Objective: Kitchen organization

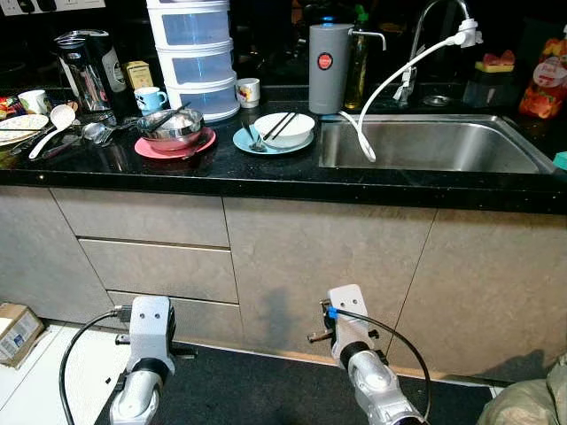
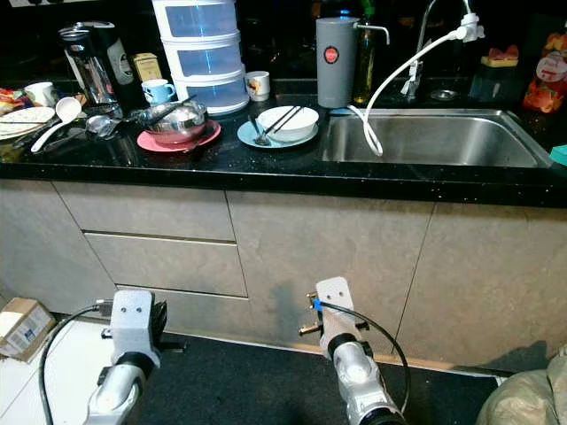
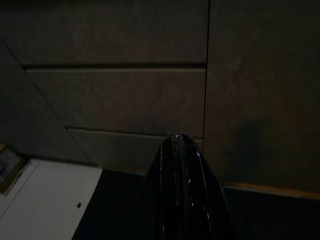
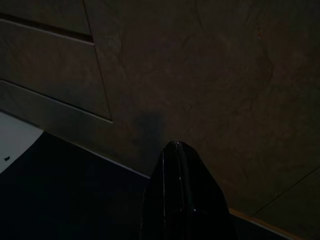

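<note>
On the black countertop [image 1: 266, 173] a white bowl [image 1: 285, 129] holding black chopsticks sits on a teal plate [image 1: 243, 141] with a spoon. To its left a steel bowl [image 1: 173, 129] with utensils rests on a pink plate [image 1: 153, 150]. The steel sink [image 1: 434, 146] lies to the right, with a white hose [image 1: 390, 80] hanging into it. Both arms hang low before the grey cabinets. My left gripper [image 3: 179, 139] is shut and points at the drawer fronts. The shut right gripper [image 4: 174, 145] faces a cabinet door.
A grey flask [image 1: 330, 68], stacked clear drawers [image 1: 193, 53], a blue mug [image 1: 149, 97], a white mug [image 1: 248, 91] and a steel kettle [image 1: 87, 69] stand at the back. A white ladle [image 1: 51, 126] lies far left. On the floor is a cardboard box [image 1: 16, 329].
</note>
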You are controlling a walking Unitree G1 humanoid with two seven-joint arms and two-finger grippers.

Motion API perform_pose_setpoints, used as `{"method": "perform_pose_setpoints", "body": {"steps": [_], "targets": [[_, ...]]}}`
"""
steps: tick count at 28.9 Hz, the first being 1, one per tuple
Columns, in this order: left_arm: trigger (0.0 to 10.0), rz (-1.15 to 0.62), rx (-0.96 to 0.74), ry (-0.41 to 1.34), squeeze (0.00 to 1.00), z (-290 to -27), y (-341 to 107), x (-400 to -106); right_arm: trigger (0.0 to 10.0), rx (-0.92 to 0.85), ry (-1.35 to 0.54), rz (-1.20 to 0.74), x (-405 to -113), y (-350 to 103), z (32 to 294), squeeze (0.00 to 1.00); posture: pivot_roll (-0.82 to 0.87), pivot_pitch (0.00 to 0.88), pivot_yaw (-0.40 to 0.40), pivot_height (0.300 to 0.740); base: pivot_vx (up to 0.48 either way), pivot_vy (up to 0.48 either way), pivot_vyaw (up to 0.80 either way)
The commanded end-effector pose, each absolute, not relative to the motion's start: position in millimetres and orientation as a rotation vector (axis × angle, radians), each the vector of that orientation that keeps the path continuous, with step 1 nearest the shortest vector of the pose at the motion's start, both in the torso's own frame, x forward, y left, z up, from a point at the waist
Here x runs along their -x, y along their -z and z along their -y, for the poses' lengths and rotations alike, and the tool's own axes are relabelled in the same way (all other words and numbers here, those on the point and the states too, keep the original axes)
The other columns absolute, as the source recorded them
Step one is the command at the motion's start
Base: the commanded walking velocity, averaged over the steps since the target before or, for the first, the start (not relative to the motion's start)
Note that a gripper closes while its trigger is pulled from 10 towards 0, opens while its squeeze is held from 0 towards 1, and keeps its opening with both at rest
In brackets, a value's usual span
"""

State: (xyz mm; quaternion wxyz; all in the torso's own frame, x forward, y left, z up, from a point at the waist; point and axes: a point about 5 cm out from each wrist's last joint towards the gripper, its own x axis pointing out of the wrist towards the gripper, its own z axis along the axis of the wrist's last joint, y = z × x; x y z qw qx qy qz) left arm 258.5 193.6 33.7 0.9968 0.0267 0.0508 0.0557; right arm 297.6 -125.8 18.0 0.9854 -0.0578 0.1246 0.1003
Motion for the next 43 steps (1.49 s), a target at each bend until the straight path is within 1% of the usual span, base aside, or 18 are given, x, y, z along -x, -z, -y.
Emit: {"method": "perform_pose_setpoints", "body": {"steps": [1, 9, 18, 22, 30, 43], "targets": [[10.0, -0.106, -0.058, -0.112, 0.0, -194, -32, -256, 10.0, 0.105, -0.204, -0.244, -296, -17, 125, 0.0, 0.02, 0.0, 0.022, 0.74, 0.0, 0.0, 0.0], [10.0, -0.088, -0.052, -0.122, 0.0, -192, -35, -252, 10.0, 0.104, -0.204, -0.224, -294, -18, 128, 0.0, 0.01, 0.0, 0.019, 0.74, 0.0, 0.0, 0.0], [10.0, -0.046, -0.065, -0.09, 0.0, -186, -46, -256, 10.0, 0.1, -0.213, -0.22, -292, -19, 126, 0.0, 0.0, 0.012, 0.011, 0.74, 0.0, 0.0, -0.8], [10.0, -0.04, -0.066, -0.095, 0.0, -186, -49, -257, 10.0, 0.096, -0.211, -0.22, -293, -19, 128, 0.0, -0.01, 0.017, -0.002, 0.74, 0.0, 0.0, -0.8], [10.0, -0.029, -0.061, -0.102, 0.0, -186, -52, -257, 10.0, 0.093, -0.208, -0.215, -295, -22, 131, 0.0, -0.01, 0.027, -0.002, 0.74, 0.0, 0.0, -0.8], [10.0, -0.018, -0.059, -0.106, 0.0, -185, -59, -261, 10.0, 0.086, -0.216, -0.224, -296, -22, 128, 0.0, -0.01, 0.025, -0.003, 0.74, 0.0, 0.0, 0.0]]}}
